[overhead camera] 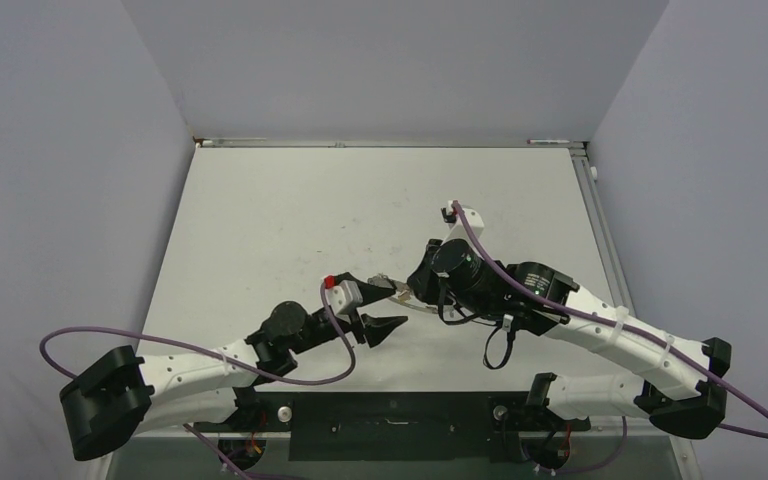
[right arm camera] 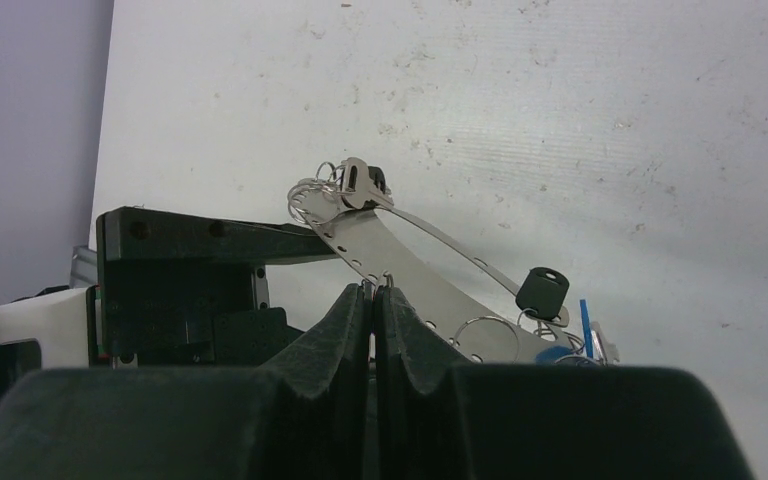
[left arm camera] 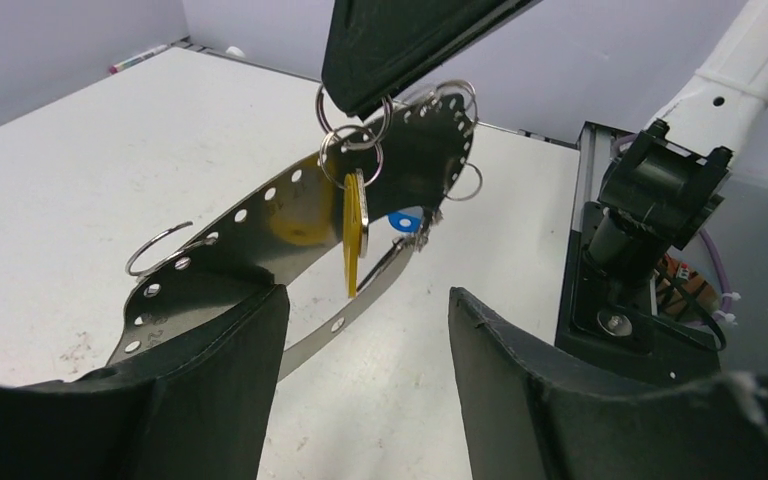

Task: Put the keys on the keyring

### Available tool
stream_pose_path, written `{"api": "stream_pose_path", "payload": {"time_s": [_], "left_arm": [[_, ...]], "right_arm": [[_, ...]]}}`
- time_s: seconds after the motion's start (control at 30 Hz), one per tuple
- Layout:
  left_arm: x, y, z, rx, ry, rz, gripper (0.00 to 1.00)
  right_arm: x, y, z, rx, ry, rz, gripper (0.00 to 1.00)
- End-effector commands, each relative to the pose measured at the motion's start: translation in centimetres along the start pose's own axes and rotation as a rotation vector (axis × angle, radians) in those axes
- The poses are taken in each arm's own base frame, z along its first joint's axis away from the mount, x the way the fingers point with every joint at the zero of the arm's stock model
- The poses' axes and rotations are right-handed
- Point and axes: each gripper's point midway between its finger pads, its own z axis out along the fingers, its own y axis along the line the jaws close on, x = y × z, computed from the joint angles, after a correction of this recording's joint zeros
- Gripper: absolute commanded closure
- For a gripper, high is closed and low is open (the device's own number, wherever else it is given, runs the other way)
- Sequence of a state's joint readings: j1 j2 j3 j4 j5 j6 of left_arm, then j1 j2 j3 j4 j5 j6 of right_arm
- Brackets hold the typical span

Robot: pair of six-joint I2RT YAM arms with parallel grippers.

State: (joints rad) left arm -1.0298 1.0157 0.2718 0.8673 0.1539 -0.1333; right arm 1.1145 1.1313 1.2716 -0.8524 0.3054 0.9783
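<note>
Left fingers (left arm camera: 250, 350): I see them open, one on either side of a wide gap. I can't make out anything gripped.
Right fingers (right arm camera: 372, 300): closed tight on the edge of the keyring's band.
Keyring (left arm camera: 290, 215): a silvery perforated metal band curved into a loop. It hangs from the right fingers between the two arms, with small wire rings in its holes. Its lower end is hidden behind one of the left fingers.
Yellow key (left arm camera: 353, 235): dangles edge-on from a small ring just below the right fingers' grip, facing the gap of the left fingers.
Blue key (left arm camera: 400, 220): just behind the yellow one.
Black key (right arm camera: 542, 290): at the band's far curve, near the blue one.
Bench (overhead camera: 290, 210): white and scuffed.
</note>
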Motion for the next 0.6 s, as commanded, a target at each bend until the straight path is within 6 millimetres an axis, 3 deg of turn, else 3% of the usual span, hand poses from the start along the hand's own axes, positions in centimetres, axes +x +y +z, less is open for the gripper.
{"api": "stream_pose_path", "payload": {"time_s": [0.0,0.23,0.57], "left_arm": [[-4.9,0.2,1.4,-0.021,-0.154,0.044,0.44],[-5.7,-0.1,1.9,0.003,-0.185,0.066,0.53],[-4.4,0.2,3.0,-0.001,-0.152,0.073,0.99]], "right_arm": [[-1.4,1.7,-1.0,-0.087,-0.055,0.042,0.95],[-1.0,1.8,-0.9,-0.095,-0.044,0.047,0.95],[-1.3,1.9,-1.2,-0.111,-0.057,0.067,0.95]]}}
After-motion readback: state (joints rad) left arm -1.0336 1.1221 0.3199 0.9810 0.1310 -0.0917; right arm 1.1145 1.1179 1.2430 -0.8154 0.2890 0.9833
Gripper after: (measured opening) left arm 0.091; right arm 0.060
